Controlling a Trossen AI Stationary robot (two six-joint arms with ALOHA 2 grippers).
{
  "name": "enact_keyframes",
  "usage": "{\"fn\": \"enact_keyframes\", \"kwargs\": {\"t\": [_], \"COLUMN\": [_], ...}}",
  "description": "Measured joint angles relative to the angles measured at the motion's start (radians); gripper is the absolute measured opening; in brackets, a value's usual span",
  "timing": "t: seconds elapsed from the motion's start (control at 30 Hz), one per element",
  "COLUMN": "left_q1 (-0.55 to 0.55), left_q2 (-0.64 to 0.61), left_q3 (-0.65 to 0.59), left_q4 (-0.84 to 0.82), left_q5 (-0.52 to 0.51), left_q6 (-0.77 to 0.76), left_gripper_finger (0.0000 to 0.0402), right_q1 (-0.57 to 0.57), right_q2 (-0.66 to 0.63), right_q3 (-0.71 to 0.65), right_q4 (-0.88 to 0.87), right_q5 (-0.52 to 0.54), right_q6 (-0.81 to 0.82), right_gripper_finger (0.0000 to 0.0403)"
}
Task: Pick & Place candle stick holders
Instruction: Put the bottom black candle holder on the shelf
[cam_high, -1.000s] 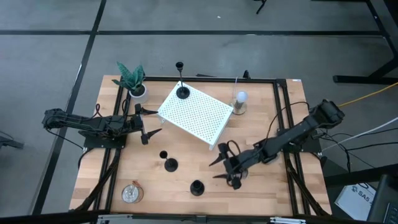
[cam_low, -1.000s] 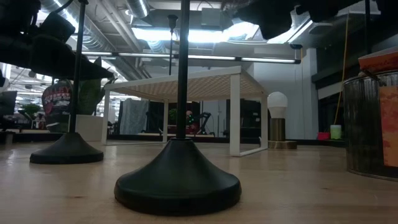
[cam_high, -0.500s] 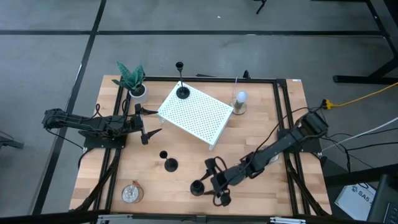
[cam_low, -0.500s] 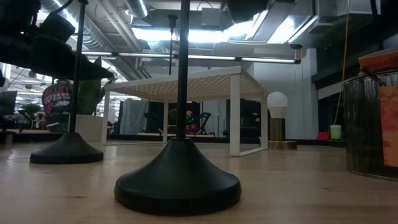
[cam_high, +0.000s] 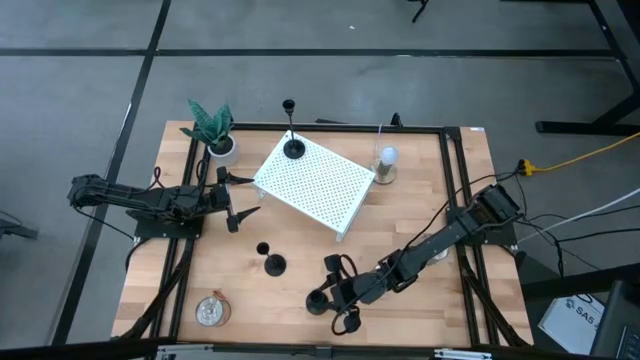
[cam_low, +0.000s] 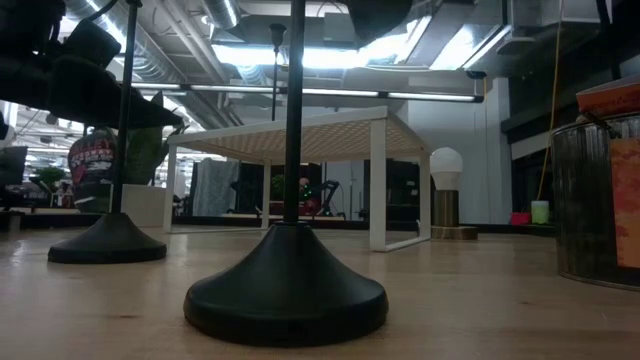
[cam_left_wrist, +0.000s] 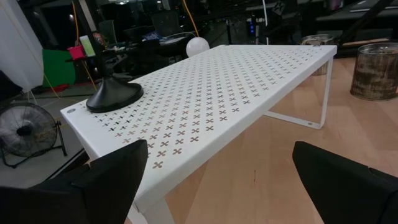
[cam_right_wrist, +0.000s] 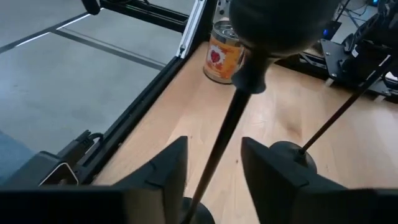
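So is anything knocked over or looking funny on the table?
Nothing stands out. All three candle stick holders stand upright: one on the white rack, two on the table. The right tool is open around the stem of the nearest holder.

Nearest candle stick holder (cam_low: 286, 290), cup cropped overhead

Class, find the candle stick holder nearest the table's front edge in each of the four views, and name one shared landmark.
High view: front candle stick holder at front centre, beside the right gripper.
Low view: large base, centre foreground.
Left wrist view: not in it.
Right wrist view: stem between that gripper's fingers.
Landmark: white shelf, in high, low and left wrist views.
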Motion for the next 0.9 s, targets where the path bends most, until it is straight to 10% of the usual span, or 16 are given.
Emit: {"fn": "enact_keyframes", "kwargs": {"t": [0.4, 0.9], "left_q1": [0.0, 0.0], "left_q2": [0.0, 0.0], "left_q3": [0.0, 0.0], "left_q4": [0.0, 0.0], "left_q5": [0.0, 0.0], "left_q6": [0.0, 0.0], "left_gripper_finger": [0.04, 0.04], "right_q1": [0.001, -0.015], "right_q2": [0.0, -0.104], "right_q3": [0.001, 0.0], "right_q4": [-0.002, -0.077], "right_q5": [-0.023, -0.038], "right_q6": [0.0, 0.003], "right_gripper_finger": [0.0018, 0.0014]}}
